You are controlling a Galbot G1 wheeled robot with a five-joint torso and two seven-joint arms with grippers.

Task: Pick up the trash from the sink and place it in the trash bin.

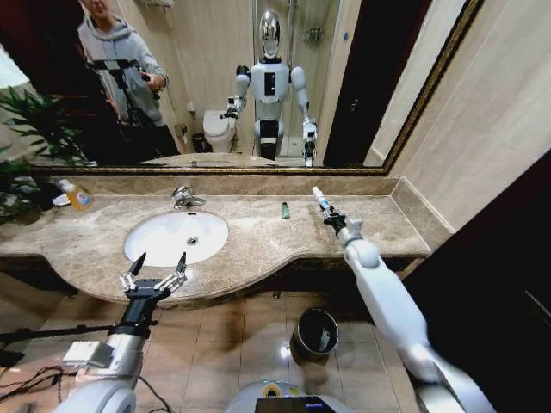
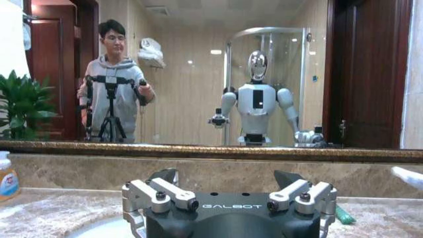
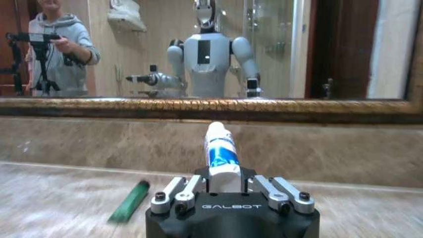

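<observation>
My right gripper (image 3: 223,191) has its jaws clamped on the white-blue mini tube (image 3: 221,153) above the bench (image 1: 258,237); I'd carry it level to the trash bin (image 1: 315,332). Left gripper (image 1: 155,268) idles, jaws wide, near the sink (image 1: 176,237).

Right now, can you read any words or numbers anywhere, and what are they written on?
"GALBOT": on the left gripper body.
"GALBOT": on the right gripper body.
White-blue mini tube in the right gripper: print too blurred to read.
Orange bottle by the sink: label too small to read.

Marble countertop (image 1: 258,237) bears green bottle (image 1: 285,210), orange bottle (image 1: 77,196)
</observation>
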